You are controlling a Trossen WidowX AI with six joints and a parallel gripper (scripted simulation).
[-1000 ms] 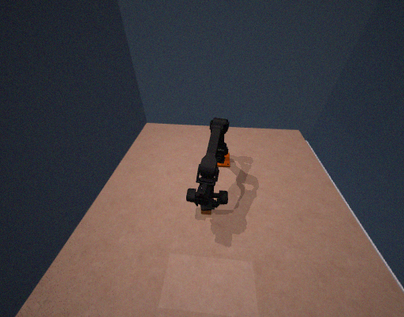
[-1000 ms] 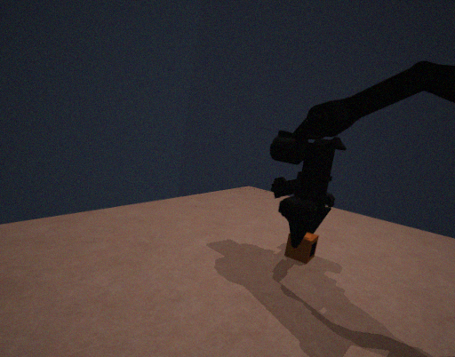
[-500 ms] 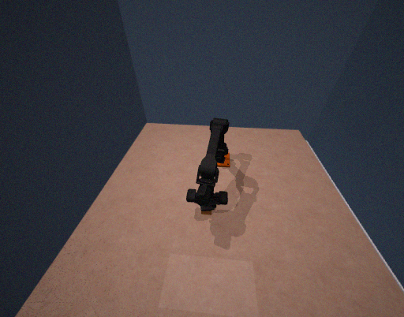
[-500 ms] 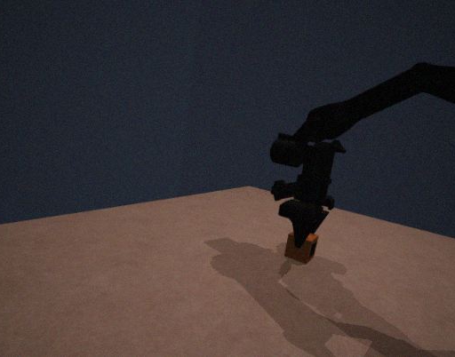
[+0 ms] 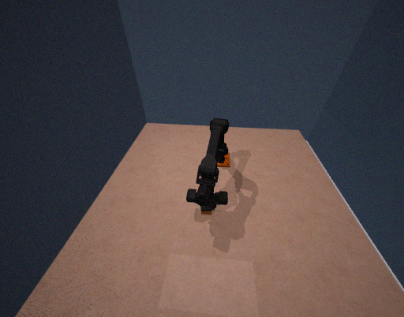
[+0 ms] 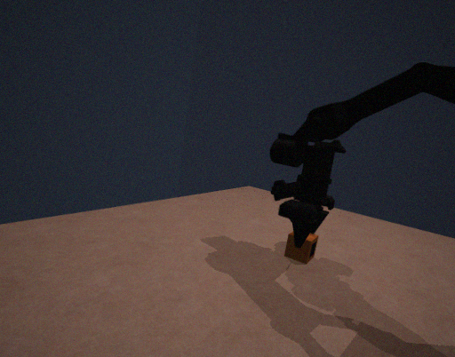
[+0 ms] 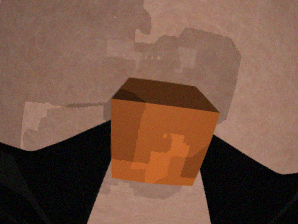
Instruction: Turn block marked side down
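The orange block [image 5: 206, 212] [image 6: 294, 253] [image 7: 165, 120] stands at or very near the table top [image 5: 148, 221] [image 6: 100, 284]. Its dark marked patch [image 6: 313, 247] shows on an upright side face, toward the right in the exterior view. In the wrist view the block's upper face is plain orange and its visible side face is plain dark brown; the mark is out of sight there. My gripper [image 6: 306, 241] [image 7: 158, 131] points down and is shut on the block, with a finger against each of two opposite sides. In the top view the gripper mostly hides the block.
An orange plate [image 5: 224, 162] lies at the arm's base, farther back on the table. A paler rectangular patch [image 5: 209, 280] shows on the table near the front in the top view. The arm's shadows fall around the block. Dark walls stand beyond the table's edges.
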